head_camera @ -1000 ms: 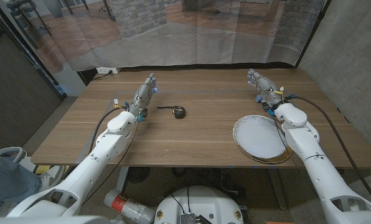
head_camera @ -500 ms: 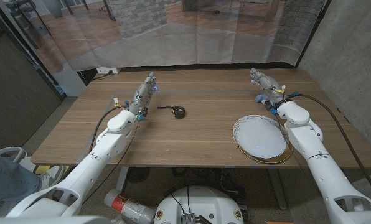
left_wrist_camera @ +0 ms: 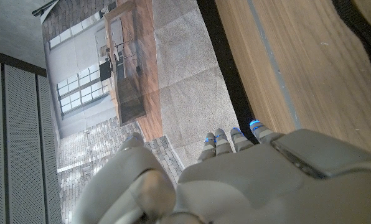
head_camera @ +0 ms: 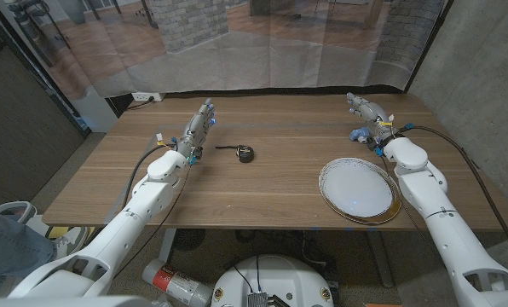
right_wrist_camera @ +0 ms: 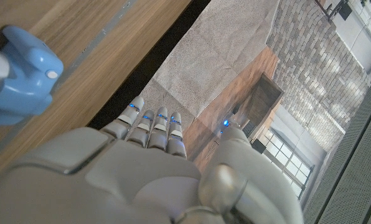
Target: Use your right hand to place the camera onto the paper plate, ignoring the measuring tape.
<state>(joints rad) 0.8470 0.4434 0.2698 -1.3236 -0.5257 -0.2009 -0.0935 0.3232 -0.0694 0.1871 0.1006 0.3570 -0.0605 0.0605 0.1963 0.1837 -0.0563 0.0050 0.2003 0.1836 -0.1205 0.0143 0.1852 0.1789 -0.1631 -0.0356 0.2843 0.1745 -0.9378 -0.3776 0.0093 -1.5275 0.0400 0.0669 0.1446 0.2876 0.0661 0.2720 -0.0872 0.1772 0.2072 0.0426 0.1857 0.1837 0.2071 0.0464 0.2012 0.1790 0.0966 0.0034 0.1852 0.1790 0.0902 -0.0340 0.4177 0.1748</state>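
The small blue camera [head_camera: 357, 134] lies on the table's far right side, beyond the white paper plate [head_camera: 357, 189]. My right hand [head_camera: 366, 112] hovers just past and to the right of the camera, fingers stretched out and holding nothing. In the right wrist view the camera [right_wrist_camera: 17, 74] shows beside the straight fingers of my right hand [right_wrist_camera: 154, 162], apart from them. My left hand [head_camera: 199, 129] stands at the far left, fingers extended and holding nothing. The left wrist view has my left hand [left_wrist_camera: 235, 174] reaching toward the table's far edge.
A black measuring tape [head_camera: 246, 153] with its strap lies in the middle of the table, right of my left hand. The plate sits close to the table's near right edge. The wooden table [head_camera: 271, 183] ends at a curtain behind.
My right hand and forearm have shifted a little to the right and farther back, so more of the blue camera shows. The left arm has stayed still.
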